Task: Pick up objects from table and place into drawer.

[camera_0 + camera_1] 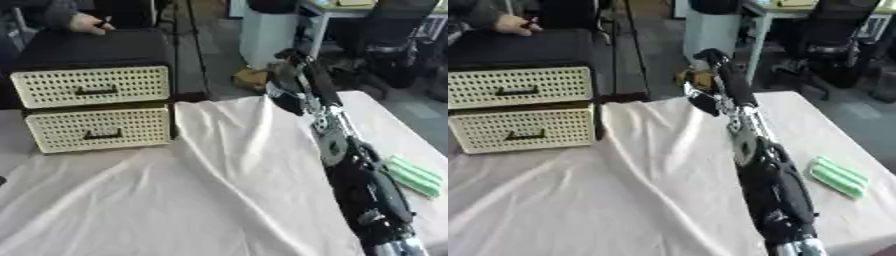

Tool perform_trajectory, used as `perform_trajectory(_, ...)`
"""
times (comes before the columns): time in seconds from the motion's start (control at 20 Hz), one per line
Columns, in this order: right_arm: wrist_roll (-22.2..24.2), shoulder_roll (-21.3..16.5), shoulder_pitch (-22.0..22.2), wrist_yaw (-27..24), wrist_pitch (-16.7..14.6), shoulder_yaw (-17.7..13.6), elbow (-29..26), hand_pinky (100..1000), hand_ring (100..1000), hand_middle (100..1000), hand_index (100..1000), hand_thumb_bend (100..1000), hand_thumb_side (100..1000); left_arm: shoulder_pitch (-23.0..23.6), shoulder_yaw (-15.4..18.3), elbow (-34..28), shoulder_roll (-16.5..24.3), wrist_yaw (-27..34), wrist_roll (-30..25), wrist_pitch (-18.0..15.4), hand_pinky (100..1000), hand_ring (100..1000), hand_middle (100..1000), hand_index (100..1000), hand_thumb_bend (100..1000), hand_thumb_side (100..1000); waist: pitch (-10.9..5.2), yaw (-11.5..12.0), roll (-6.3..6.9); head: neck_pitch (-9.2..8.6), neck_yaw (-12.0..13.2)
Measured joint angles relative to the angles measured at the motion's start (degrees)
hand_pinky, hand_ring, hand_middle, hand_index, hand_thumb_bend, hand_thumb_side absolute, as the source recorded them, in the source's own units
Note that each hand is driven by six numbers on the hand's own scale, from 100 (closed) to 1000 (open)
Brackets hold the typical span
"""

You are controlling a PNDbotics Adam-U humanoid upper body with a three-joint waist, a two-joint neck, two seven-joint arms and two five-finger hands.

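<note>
While the right hand point(715, 67) hangs in the air at the far edge of the table, at the end of an arm stretched out from the near right corner, I cannot make out how far its fingers are spread, nor anything held in them. Behind it and to its right, back near the arm's elbow, a green striped object point(838, 177) lies on the white cloth point(219, 190), well apart from the hand. Off to the hand's left stands the drawer unit point(92, 95), its 2 cream perforated drawers both pushed shut, with a person's hand resting on its dark top. No left hand shows.

My guess is that the arm is between jobs: either lifting away or reaching toward the unit. With the green thing on the cloth and both drawers shut, a drawer would need pulling open, and the hand would have to come back toward the green object.
</note>
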Motion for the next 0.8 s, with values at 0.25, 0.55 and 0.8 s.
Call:
perform_trajectory(0.25,-0.1,-0.15,0.02,-0.06,0.1,-0.01,0.0,829,919,808,829,100,431,0.02,0.13,0.0,-0.02,-0.04,0.15,0.15,359,495,604,736,320,1000,0.0,0.0,-0.01,0.01,0.02)
perform_trajectory(0.55,-0.12,-0.38,0.07,-0.11,0.15,-0.02,0.0,829,920,808,829,100,423,0.07,0.13,0.0,-0.03,-0.23,-0.02,0.42,360,495,604,733,326,1000,0.0,0.0,-0.01,0.01,0.0)
perform_trajectory(0.8,-0.07,-0.38,0.46,-0.12,0.22,-0.02,0.0,829,919,808,830,100,411,0.09,0.13,0.0,-0.03,-0.42,-0.1,0.56,358,494,603,732,332,1000,0.0,0.04,-0.01,0.01,-0.14)
